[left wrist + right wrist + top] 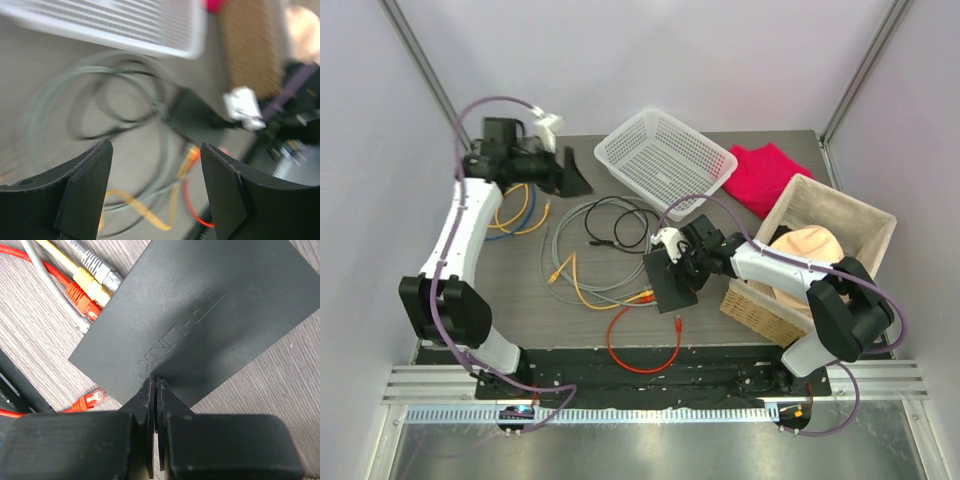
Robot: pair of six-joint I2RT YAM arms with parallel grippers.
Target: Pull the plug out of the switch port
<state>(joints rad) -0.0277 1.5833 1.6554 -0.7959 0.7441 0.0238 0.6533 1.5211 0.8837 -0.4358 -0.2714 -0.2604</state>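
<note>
While right end effector (155,383) rests closed on switch (210,305) | left end effector (156,152) far back, wide

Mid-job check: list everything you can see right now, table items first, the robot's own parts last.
switch: one, black, middle of the table, under the right claw
plugs: four, two grey, one yellow and one red, side by side in the switch's edge
loose plug: one, red, on the table beside the switch
cables: several, grey, black, yellow, red and blue, looped left of and in front of the switch
basket: one, white, far centre
cloth: one, red, far right, beside the basket
box: one, tan wicker, right side
hat: one, peach, in the box
left claw: one, black, open and holding nothing, far left
right claw: one, black, shut, tips at the switch's top face
</note>
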